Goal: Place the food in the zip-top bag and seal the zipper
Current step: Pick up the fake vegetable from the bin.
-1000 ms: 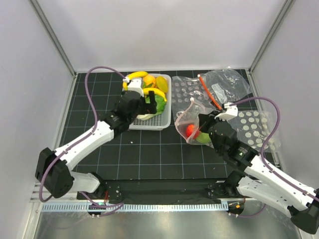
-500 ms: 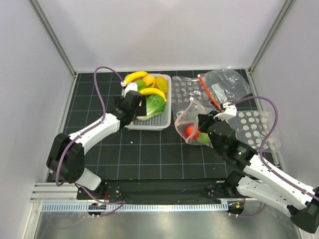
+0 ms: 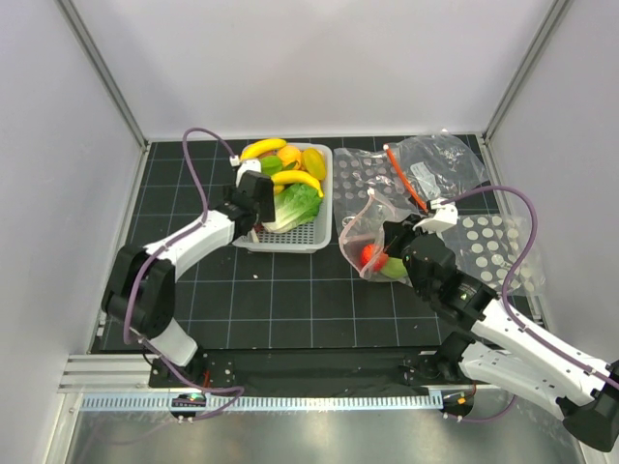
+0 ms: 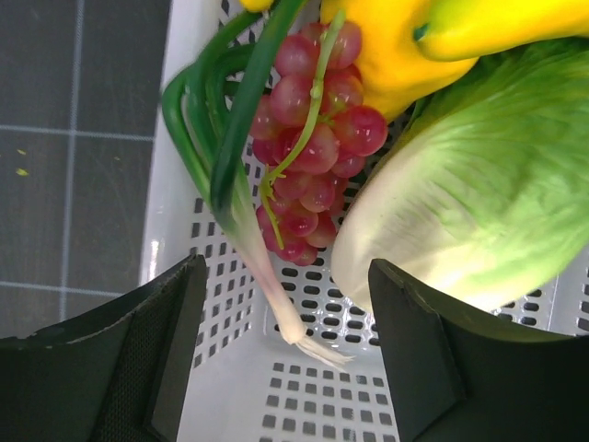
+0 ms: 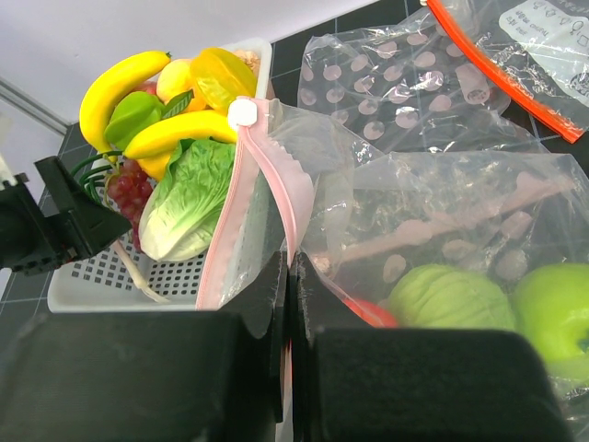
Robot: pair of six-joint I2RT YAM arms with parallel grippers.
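The food lies in a white mesh basket (image 3: 320, 237): bananas (image 3: 264, 148), lettuce (image 3: 301, 203), red grapes (image 4: 309, 138) and a spring onion (image 4: 232, 138). My left gripper (image 3: 255, 211) is open and empty, low in the basket's near-left corner. In its wrist view the left gripper (image 4: 290, 368) sits just short of the spring onion's root end. My right gripper (image 5: 290, 267) is shut on the pale pink zipper (image 5: 276, 175) and holds the zip-top bag (image 3: 360, 230) open. A red piece (image 3: 368, 254) and green pieces (image 5: 442, 295) lie inside the bag.
A second clear bag with an orange-red strip (image 3: 406, 179) lies at the back right on dotted sheets (image 3: 488, 242). The black grid mat (image 3: 290, 300) spreads in front of the basket, with white walls round the cell.
My left gripper has moved from above the lettuce to the basket's near-left part, and the left arm's elbow has moved to the right and toward the back. The right gripper and bag have not moved.
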